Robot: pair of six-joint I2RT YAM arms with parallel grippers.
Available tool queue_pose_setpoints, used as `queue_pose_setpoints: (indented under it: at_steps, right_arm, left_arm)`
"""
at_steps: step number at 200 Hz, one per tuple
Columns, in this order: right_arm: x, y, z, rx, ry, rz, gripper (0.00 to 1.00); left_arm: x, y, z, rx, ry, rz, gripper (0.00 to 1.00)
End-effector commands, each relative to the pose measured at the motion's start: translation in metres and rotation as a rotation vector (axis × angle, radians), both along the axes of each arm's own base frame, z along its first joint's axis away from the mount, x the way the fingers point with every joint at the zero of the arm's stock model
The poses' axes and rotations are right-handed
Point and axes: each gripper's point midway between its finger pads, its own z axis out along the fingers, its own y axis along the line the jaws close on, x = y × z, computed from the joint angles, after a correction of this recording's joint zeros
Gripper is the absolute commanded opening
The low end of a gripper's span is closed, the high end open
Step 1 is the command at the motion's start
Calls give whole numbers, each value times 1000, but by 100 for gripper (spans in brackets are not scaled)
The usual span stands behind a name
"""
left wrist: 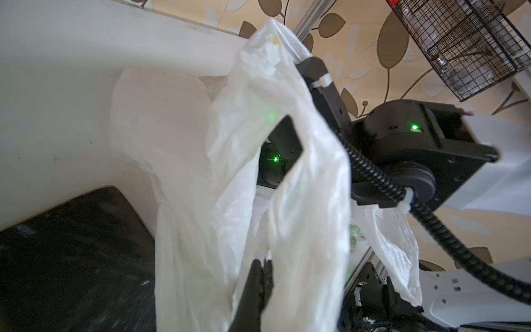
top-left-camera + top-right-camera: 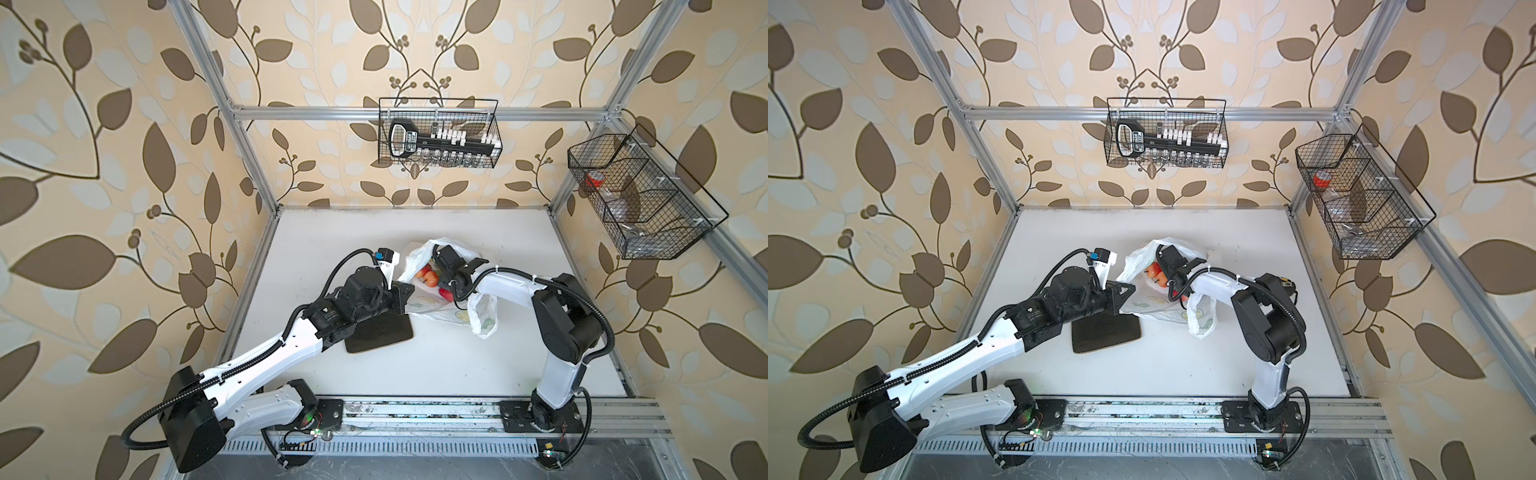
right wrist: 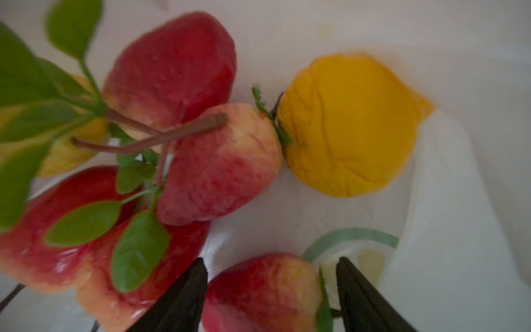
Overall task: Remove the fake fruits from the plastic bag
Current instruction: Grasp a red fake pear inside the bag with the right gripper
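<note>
The plastic bag (image 2: 482, 316) (image 2: 1202, 320) lies crumpled mid-table, mouth lifted toward the left. My left gripper (image 2: 409, 286) (image 1: 264, 261) is shut on the bag's edge and holds the film (image 1: 201, 201) up. My right gripper (image 3: 271, 259) is inside the bag, open, with one finger (image 3: 184, 293) on each side of a small red fake fruit (image 3: 261, 290). Beyond it lie more red fake fruits (image 3: 212, 166) joined to a green leafy sprig (image 3: 83, 221), and a yellow-orange one (image 3: 347, 126). In both top views red fruits (image 2: 428, 276) (image 2: 1156, 274) show through the mouth.
A black square plate (image 2: 380, 332) (image 2: 1104, 334) lies on the white table under my left forearm, touching the bag. A wire basket (image 2: 438, 133) hangs on the back wall and another (image 2: 640, 195) on the right. Aluminium frame posts border the table.
</note>
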Motion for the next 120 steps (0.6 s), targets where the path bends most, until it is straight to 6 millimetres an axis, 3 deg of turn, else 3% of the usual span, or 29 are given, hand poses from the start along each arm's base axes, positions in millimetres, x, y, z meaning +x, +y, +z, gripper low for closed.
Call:
queue_pose_setpoints:
  at_steps: [1,67,91,120]
  right_arm:
    - [-6,-12,-7,-62,43,-44,76]
    - [-11,1,-35,-39,139,18,84]
    - [-8,8,-33,-16,134,34,72]
    - [-6,12,-15,19,97,60,51]
  left_arm:
    - [-6,-3,11,-29,-29,-24,0]
    - [-4,-5,11,-27,-30,-25,0]
    - [-2,-3,9,-13,-25,-10,0]
    - [2,4,3,24,-13,35,0]
